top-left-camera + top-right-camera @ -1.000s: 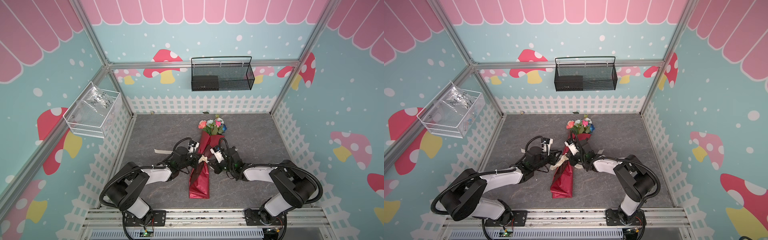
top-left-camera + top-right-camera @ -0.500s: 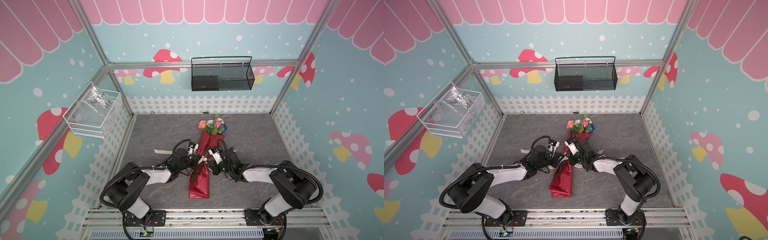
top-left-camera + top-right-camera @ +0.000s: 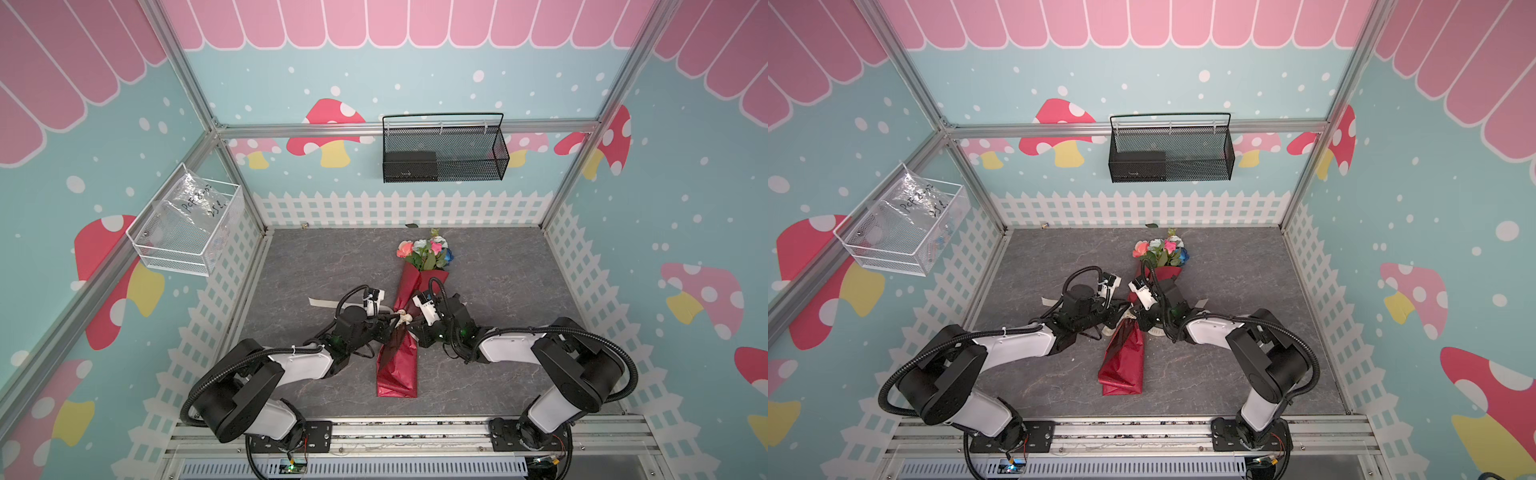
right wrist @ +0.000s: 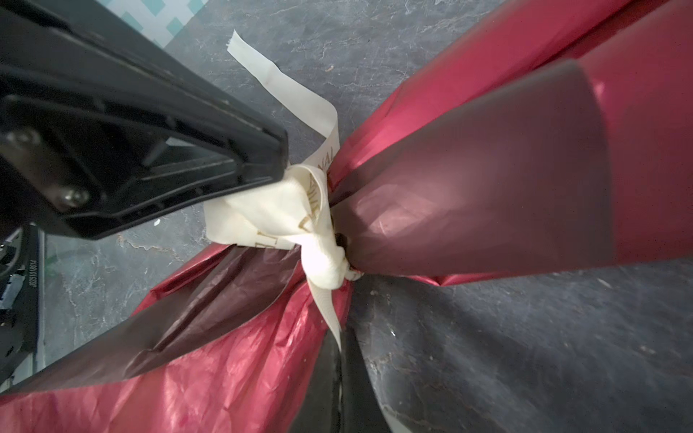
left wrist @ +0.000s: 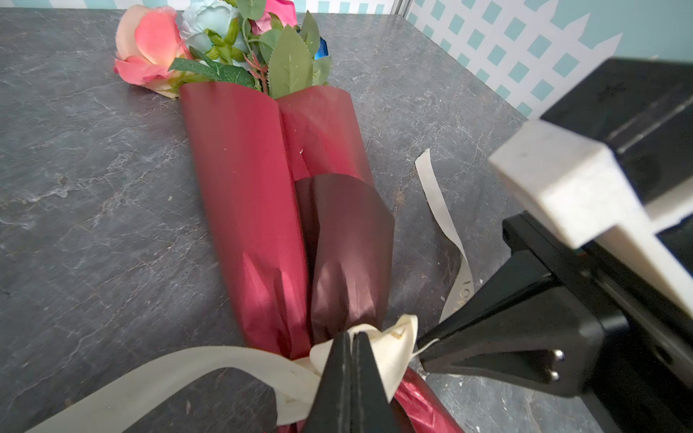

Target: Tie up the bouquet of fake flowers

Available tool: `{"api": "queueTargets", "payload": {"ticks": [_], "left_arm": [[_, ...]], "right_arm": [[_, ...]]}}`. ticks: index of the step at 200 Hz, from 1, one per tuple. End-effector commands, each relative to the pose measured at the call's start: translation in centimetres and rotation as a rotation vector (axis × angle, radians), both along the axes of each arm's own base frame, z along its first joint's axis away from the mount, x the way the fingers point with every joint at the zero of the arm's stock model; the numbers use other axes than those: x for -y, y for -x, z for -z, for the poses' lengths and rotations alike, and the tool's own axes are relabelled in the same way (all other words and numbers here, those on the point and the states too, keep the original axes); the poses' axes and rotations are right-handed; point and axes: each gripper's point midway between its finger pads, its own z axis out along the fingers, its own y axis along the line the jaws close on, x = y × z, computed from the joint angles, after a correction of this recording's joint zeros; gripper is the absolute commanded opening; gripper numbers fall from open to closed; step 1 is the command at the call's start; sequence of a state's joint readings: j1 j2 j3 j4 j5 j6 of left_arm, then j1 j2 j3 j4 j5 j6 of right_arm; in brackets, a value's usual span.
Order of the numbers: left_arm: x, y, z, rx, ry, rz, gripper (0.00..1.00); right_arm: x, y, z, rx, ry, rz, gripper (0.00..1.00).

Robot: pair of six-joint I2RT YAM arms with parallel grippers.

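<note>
Both hands sit closer to the bouquet's waist than a second ago. The left hand [image 3: 391, 320] travelled further and its fingers have narrowed. The ribbon tail [image 3: 321, 302] lying loose on the counter [image 3: 498, 374] is unmoved.

Nearest the arm bases: the flared foot of the red wrapping paper [image 3: 397, 370], flat on the counter.

Next out: the cream ribbon [image 4: 300, 210], gold-lettered, is knotted round the pinched waist of the paper. The left hand grips a loop of it at the knot, fingers pressed together on the ribbon. The right hand [image 3: 412, 323] comes in from the opposite side, fingers tight on a thin strand running out of the knot. The two hands are tip to tip with the knot between them.

Beyond: the paper opens into a cone. The bouquet of fake flowers [image 3: 424, 259] lies lengthwise down mid-counter, heads toward the back wall: salmon rose [image 5: 146, 41], pale blue cluster [image 5: 204, 18], pink rose [image 3: 436, 247], deep blue rose [image 3: 448, 259], green leaves.

Far: the black wire basket [image 3: 469, 166] on the back wall holds a dark box [image 3: 409, 158]. The white wire basket [image 3: 174, 249] on the left wall holds a clear plastic bag [image 3: 187, 208].
</note>
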State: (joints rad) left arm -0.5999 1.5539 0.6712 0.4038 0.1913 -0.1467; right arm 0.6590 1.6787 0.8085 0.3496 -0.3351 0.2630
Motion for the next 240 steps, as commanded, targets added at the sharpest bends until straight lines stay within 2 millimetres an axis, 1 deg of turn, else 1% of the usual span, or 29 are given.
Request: {"api": "queueTargets", "payload": {"ticks": [1,20,56,71,82,88,106,118,135,143,159,167,184,206,221,240], "left_arm": [[0.4,0.0,0.0,0.006,-0.031,0.028,0.25],[0.5,0.1,0.3,-0.008,-0.037,0.039,0.22],[0.5,0.7,1.4,-0.041,-0.043,0.052,0.21],[0.3,0.7,1.5,-0.041,-0.047,0.046,0.11],[0.3,0.5,1.3,-0.032,-0.041,0.037,0.1],[0.3,0.4,1.0,-0.025,-0.032,0.03,0.07],[0.5,-0.1,0.2,-0.004,0.0,0.013,0.02],[0.7,-0.3,-0.1,0.006,0.015,0.009,0.0],[0.7,-0.2,0.0,0.007,0.024,0.008,0.0],[0.6,-0.1,0.1,0.008,0.027,0.01,0.0],[0.6,0.3,0.2,0.009,0.033,0.021,0.0],[0.5,0.4,0.4,0.009,0.032,0.023,0.0],[0.5,0.7,0.4,0.011,0.036,0.029,0.0],[0.6,0.9,0.5,0.01,0.036,0.043,0.0],[0.7,1.1,0.6,0.006,0.035,0.05,0.0],[0.7,1.2,0.9,-0.002,0.041,0.051,0.0]], "right_arm": [[-0.2,0.1,0.2,0.001,-0.014,-0.015,0.0],[-0.2,0.1,0.1,0.001,-0.016,-0.012,0.0],[-0.1,0.1,0.1,0.0,-0.016,-0.003,0.0],[-0.1,0.1,0.2,-0.001,-0.016,-0.006,0.01],[-0.1,0.2,0.3,-0.004,-0.015,-0.007,0.02],[-0.1,0.2,0.4,-0.006,-0.015,-0.009,0.02],[0.0,0.3,0.7,-0.013,-0.013,-0.005,0.04],[0.1,0.4,0.7,-0.016,-0.014,-0.003,0.09],[0.2,0.4,0.2,-0.006,-0.017,0.004,0.25],[0.4,0.2,-0.3,0.005,-0.018,0.009,0.31],[0.7,0.0,-1.3,0.035,-0.017,0.016,0.37],[0.9,-0.3,-1.9,0.056,-0.019,0.02,0.38],[1.4,-0.7,-2.4,0.079,-0.008,0.035,0.38],[2.1,-1.1,-3.1,0.095,-0.015,0.049,0.31],[2.4,-1.4,-3.6,0.104,-0.021,0.057,0.3],[2.4,-1.6,-3.3,0.092,-0.019,0.052,0.27]]}}
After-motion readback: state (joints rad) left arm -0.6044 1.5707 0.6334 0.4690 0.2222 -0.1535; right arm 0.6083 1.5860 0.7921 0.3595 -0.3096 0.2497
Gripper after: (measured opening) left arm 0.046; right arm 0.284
